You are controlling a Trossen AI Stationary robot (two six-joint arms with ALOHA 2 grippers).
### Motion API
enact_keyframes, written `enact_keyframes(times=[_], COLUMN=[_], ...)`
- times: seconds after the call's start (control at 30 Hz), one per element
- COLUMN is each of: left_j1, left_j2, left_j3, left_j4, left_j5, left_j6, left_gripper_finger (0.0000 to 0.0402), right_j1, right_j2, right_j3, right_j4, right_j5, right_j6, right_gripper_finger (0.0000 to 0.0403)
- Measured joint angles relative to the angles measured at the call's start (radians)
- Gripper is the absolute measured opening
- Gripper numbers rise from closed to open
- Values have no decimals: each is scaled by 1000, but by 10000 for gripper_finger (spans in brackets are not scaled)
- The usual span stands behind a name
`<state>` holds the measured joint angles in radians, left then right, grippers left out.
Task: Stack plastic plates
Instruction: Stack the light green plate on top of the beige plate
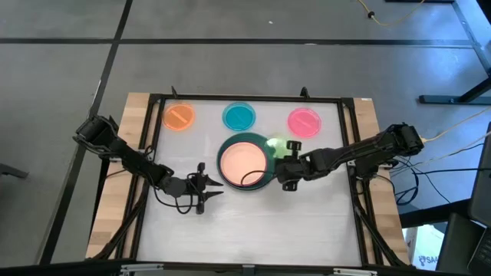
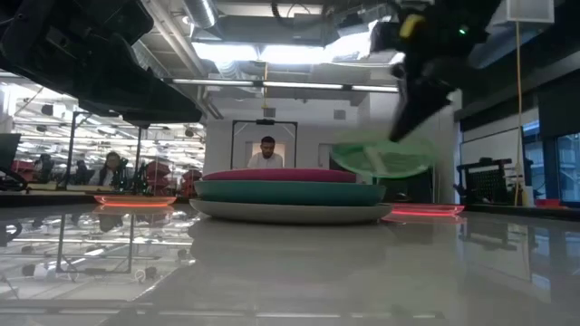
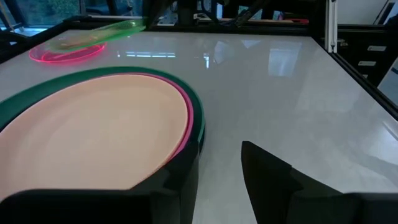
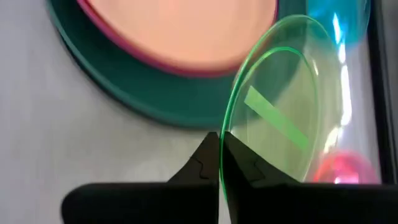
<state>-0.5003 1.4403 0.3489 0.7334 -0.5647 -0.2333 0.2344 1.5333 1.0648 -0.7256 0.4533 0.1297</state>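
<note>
A stack of plates (image 1: 244, 161) sits mid-table: a peach plate (image 3: 93, 130) on top, then a magenta plate (image 2: 272, 175), a teal-green plate (image 2: 290, 191) and a grey plate (image 2: 290, 212) on the table. My right gripper (image 1: 284, 159) is shut on a translucent green plate (image 4: 280, 106), which is off the table at the stack's right edge. My left gripper (image 1: 211, 188) is open and empty, close to the stack's near-left rim; it also shows in the left wrist view (image 3: 217, 180). Small orange (image 1: 179, 116), blue (image 1: 240, 116) and pink (image 1: 304, 121) plates lie along the far side. My right gripper pinches the green plate's rim (image 4: 222, 144) between its two fingertips (image 4: 206, 163), at the plate's near edge. In the low view the fingers come down on it from above at a slant. The plate (image 2: 385, 156) is lifted clear of the table and tilted beside the stack's top.
A dark frame (image 1: 153, 100) borders the white tabletop. The near half of the table (image 1: 253, 230) is bare. People sit in the room beyond the far edge (image 2: 266, 149).
</note>
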Motion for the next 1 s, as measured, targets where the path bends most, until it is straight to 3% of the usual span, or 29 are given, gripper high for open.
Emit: enact_keyframes(times=[0.23, 0.57, 0.8, 1.0], left_j1=[0, -1, -5, -5], left_j2=[0, 0, 0, 0], left_j3=[0, 0, 0, 0], left_j4=[0, -7, -7, -7], left_j5=[1, 2, 3, 5], left_j6=[0, -3, -4, -4], left_gripper_finger=[114, 114, 114, 114], right_j1=[0, 1, 1, 1], right_j2=[10, 125, 215, 235], right_j3=[2, 2, 2, 2], right_j4=[274, 554, 595, 522], right_j5=[-56, -115, -115, -68], right_j6=[-182, -273, -292, -294], right_gripper_finger=[1, 1, 1, 1])
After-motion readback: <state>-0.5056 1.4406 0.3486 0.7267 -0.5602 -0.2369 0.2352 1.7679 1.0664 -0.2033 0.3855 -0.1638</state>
